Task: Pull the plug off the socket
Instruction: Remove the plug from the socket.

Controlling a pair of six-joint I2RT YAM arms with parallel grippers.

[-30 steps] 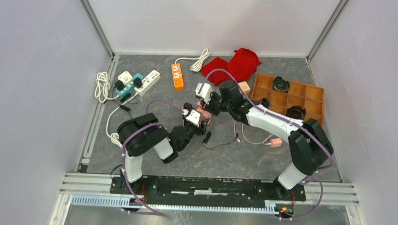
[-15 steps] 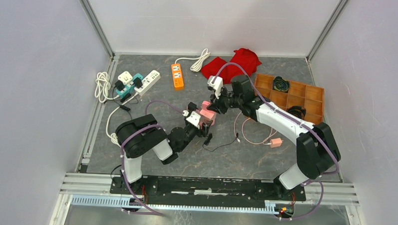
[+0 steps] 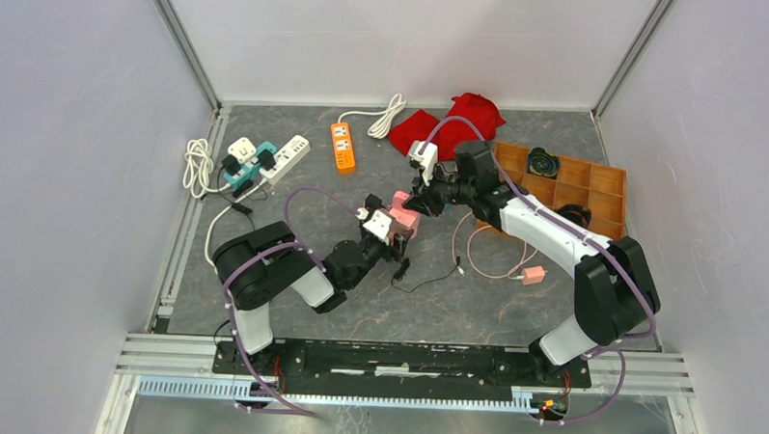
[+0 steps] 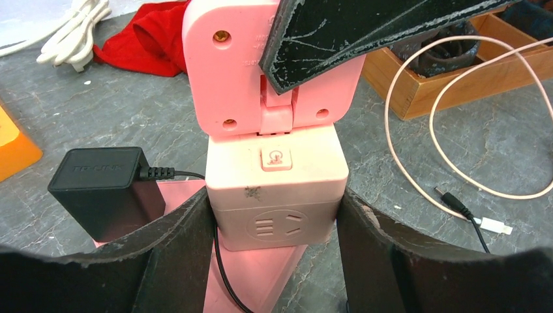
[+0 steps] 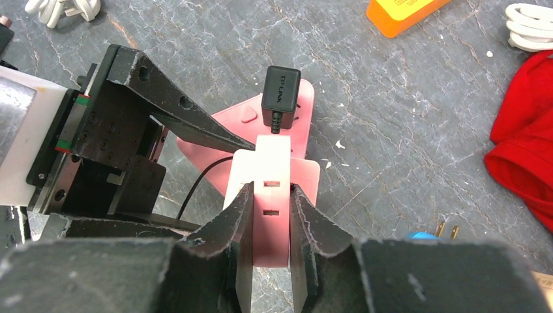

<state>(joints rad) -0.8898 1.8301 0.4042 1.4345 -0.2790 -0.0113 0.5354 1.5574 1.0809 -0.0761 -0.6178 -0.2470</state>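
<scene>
Pink-on-pink joint, near centre of table. Hold socket cube firm in left hand, half-spread, clamped on cube's sides. Draw plug, pinched in narrow-set right hand, straight away from cube; no twisting. Mind black adapter cord.

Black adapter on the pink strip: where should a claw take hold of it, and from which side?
Grip the adapter, probably across the two plain flat faces flanking its cord, coming down from above. It stands proud of the pink strip, label up, so those faces are exposed and a straight lift should draw it out.
</scene>
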